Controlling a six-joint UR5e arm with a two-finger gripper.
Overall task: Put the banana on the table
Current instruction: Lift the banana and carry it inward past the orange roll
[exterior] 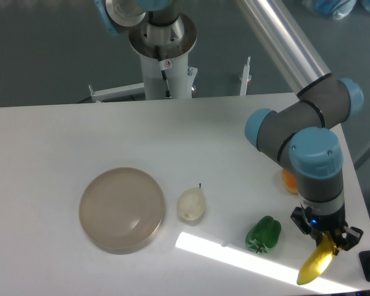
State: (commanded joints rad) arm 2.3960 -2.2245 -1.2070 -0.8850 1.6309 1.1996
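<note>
The bright yellow banana (314, 266) hangs tip-down in my gripper (325, 243) at the front right of the white table (111, 129). The gripper points down at a slant and is shut on the banana's upper end, which its black fingers partly hide. The banana's lower tip is near the table's front right edge; I cannot tell whether it touches the surface.
A green pepper (263, 234) lies just left of the gripper. A pale pear (190, 204) sits near the middle, beside a round beige-grey plate (121, 209). An orange fruit (289, 181) is partly hidden behind the arm. The table's right edge is close to the gripper.
</note>
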